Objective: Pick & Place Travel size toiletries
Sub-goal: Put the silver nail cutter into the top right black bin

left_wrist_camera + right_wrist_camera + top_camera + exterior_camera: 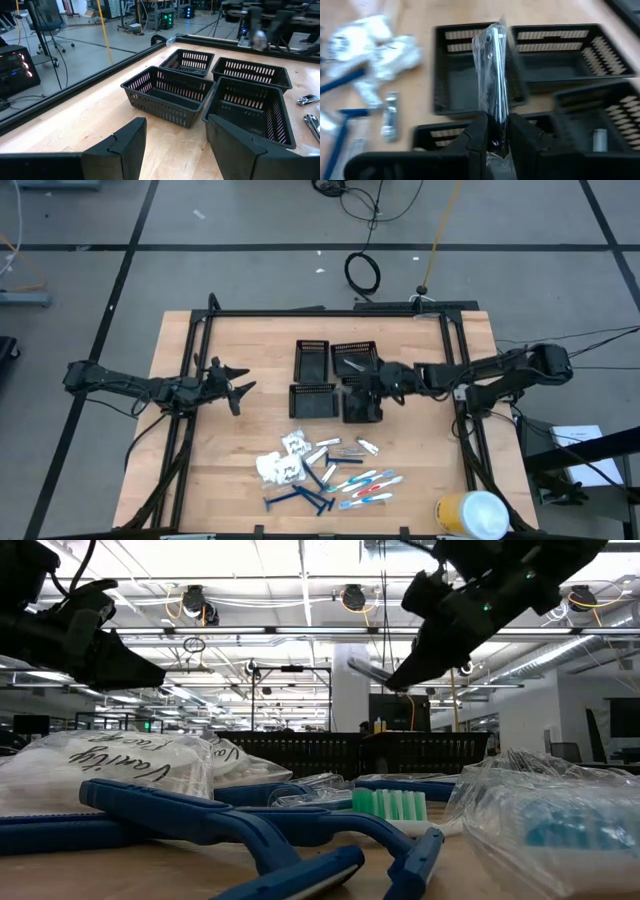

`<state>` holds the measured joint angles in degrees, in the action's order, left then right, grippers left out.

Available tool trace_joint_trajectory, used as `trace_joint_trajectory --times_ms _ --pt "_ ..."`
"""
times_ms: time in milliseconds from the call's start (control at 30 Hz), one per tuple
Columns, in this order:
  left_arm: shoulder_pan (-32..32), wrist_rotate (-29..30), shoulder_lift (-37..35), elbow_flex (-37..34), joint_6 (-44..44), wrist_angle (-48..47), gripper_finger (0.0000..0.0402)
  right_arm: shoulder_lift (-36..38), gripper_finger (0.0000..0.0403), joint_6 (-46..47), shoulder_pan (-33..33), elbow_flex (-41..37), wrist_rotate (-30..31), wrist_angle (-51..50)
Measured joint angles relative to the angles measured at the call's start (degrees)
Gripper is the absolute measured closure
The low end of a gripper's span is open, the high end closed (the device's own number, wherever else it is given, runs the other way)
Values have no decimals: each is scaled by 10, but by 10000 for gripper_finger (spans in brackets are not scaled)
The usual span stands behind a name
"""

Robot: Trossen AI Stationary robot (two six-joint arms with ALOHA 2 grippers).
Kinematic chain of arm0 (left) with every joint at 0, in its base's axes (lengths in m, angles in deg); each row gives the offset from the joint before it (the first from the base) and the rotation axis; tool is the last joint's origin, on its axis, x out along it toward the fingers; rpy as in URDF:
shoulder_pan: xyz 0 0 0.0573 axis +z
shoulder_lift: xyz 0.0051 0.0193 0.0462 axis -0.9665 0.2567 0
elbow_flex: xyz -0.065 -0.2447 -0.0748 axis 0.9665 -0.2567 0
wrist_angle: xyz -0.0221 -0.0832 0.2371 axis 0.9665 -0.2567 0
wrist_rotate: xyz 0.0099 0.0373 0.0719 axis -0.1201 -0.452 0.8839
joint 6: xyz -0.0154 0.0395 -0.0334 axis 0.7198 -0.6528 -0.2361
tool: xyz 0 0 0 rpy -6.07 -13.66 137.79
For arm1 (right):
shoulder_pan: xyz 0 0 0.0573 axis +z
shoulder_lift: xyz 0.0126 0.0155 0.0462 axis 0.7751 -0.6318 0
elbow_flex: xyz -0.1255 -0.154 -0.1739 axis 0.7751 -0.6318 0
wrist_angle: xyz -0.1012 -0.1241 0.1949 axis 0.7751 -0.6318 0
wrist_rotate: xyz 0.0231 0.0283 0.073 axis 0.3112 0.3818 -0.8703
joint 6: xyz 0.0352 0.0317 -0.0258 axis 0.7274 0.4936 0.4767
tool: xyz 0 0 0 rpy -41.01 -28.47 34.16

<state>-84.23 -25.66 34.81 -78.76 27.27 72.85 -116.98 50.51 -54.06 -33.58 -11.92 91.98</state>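
Note:
Travel size toiletries lie near the table's front edge: blue razors (300,498), toothbrushes (370,485), white packets (285,462) and small silvery pieces (352,447). My right gripper (373,376) hangs over four black mesh trays (312,400), shut on a slim silvery piece in a clear wrapper (492,75). Another small silvery piece (600,139) lies in one tray. My left gripper (240,388) waits open at the table's left, level with the trays, nothing between its fingers (130,145). My right gripper pinches one end of the wrapped piece (495,131) between its two fingers (476,136). The fingers come from the table's right, slanting down. The piece sticks out past the fingertips, at an angle to them, lifted clear above the trays.
A large yellow-and-white cylinder (470,515) lies at the near right corner. A black frame (320,312) runs along the far edge and down both sides of the table. Bare wood (225,450) shows between the left gripper and the pile.

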Motion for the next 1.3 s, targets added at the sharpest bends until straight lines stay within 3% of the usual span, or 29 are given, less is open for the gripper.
trace_joint_trajectory --times_ms 267,500,1100,1300 --pt "0 0 0 0 0 0 192 0 358 -56 -118 0 1 0" --pt "0 0 0 0 0 0 192 -13 358 -36 -212 0 1 -3" --pt "0 0 0 0 0 0 192 -82 357 8 -222 0 -30 25" --pt "0 0 0 0 0 0 192 -83 324 10 -222 0 -30 25"
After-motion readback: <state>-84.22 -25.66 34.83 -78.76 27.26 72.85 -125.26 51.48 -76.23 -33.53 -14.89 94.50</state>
